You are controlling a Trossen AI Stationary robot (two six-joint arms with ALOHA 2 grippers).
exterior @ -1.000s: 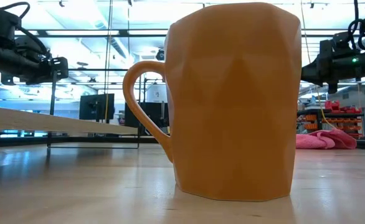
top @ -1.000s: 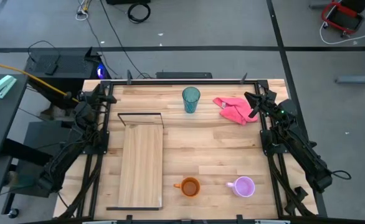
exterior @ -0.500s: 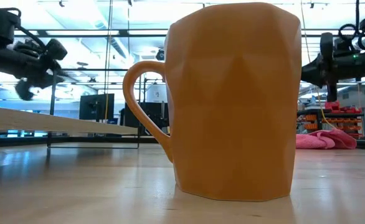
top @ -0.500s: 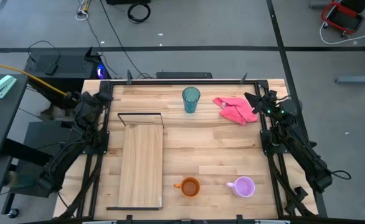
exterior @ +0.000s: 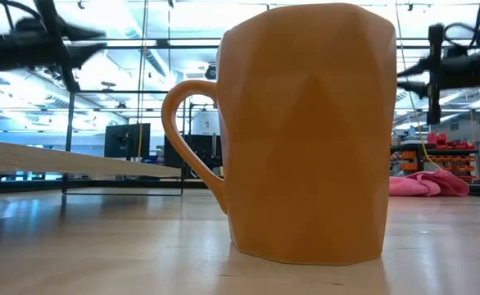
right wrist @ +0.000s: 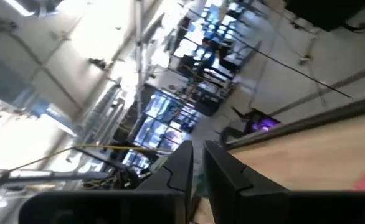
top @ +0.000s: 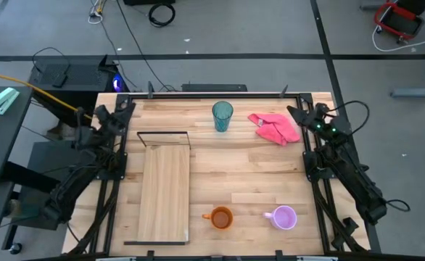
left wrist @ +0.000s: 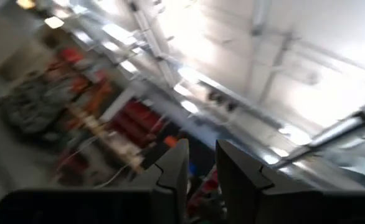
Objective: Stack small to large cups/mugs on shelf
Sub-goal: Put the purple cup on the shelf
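Observation:
The teal tumbler [top: 223, 116] stands upright near the table's far edge. An orange mug [top: 220, 217] and a lilac mug [top: 283, 217] stand side by side near the front edge; the orange mug [exterior: 305, 131] fills the low view. The shelf [top: 164, 194], a light-wood plank with a black wire frame [top: 163, 138] at its far end, lies left of centre. My left gripper [top: 128, 106] hangs above the far left corner, open by a small gap [left wrist: 202, 158]. My right gripper [top: 293, 111] hangs above the far right corner, open by a narrow slit [right wrist: 198, 152]. Both hold nothing.
A pink cloth [top: 274, 127] lies crumpled near the far right, close under my right gripper, and shows in the low view as well [exterior: 428, 184]. Bare tabletop [top: 249, 174] lies between the shelf, the tumbler and the two mugs. Black rails run along both side edges.
Both grippers have risen a little over their far corners and rolled about their own pointing lines. My left gripper has also tipped upward, so its view now looks at the ceiling. The cups and the shelf have kept still.

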